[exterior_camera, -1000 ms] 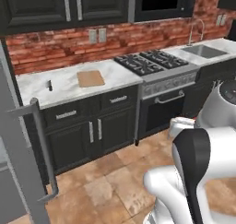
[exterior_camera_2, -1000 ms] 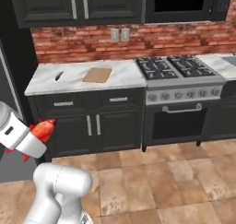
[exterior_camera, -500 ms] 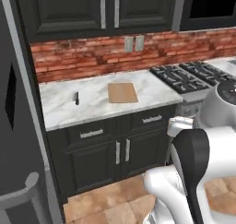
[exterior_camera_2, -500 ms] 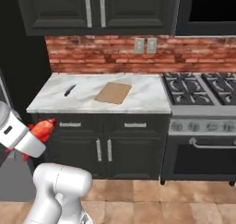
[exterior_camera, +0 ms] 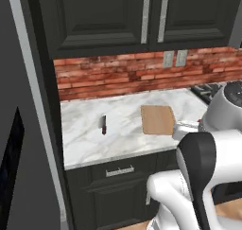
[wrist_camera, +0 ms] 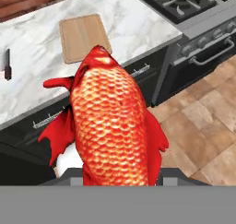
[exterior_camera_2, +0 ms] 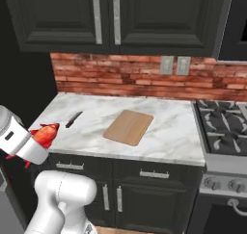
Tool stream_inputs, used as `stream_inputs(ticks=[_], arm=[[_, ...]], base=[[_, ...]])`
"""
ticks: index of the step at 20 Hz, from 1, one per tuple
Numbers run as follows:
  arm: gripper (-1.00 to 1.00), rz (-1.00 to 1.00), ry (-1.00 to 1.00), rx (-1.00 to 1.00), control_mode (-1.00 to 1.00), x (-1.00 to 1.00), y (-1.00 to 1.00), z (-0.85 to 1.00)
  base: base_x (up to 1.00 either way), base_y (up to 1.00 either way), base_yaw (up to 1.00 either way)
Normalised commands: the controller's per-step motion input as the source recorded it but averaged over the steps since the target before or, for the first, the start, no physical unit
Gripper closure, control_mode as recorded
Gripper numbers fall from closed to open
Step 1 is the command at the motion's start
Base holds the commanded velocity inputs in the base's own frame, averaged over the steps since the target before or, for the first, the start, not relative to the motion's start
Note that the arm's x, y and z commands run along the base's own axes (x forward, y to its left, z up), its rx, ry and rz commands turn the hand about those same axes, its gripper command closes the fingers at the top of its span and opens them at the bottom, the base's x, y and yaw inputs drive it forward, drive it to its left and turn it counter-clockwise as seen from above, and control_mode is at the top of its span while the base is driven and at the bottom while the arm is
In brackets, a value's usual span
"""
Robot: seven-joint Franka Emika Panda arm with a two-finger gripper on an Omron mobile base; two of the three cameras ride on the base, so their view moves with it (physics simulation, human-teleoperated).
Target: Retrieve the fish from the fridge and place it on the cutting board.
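I have the marble desk (exterior_camera_2: 169, 132) squarely ahead of the base now, with the cutting board (exterior_camera_2: 129, 127) lying flat near its middle, the stove (exterior_camera_2: 224, 127) off to its right and a small dark knife (exterior_camera_2: 74, 119) well apart on its left. The step in hand, as I judge it, is the carry: I want to swing the arm over the desk edge, keep the load level and clear of the drawer fronts, and lower onto bare wood, not the knife side. The end effector (exterior_camera_2: 36, 141) hangs low at the front left of the desk, above the level of its top, and is pinched on the fish (wrist_camera: 113, 126), which juts forward from it. The board sits ahead of and lower than the fish, not yet under it.
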Motion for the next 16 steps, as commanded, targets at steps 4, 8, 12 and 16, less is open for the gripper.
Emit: stream_inputs(ticks=[4, 8, 12, 16], arm=[[1.00, 0.00, 0.00, 0.00, 1.00, 0.00, 0.00, 0.00], [1.00, 0.00, 0.00, 0.00, 1.00, 0.00, 0.00, 0.00], [1.00, 0.09, 0.00, 0.01, -1.00, 0.37, -0.31, -0.14], [1.00, 0.19, 0.00, 0.00, -1.00, 0.89, -0.57, -0.45]], base=[[1.00, -0.48, 0.08], [0.99, -0.72, 0.04], [0.43, -0.25, 0.06], [0.00, 0.00, 0.00]])
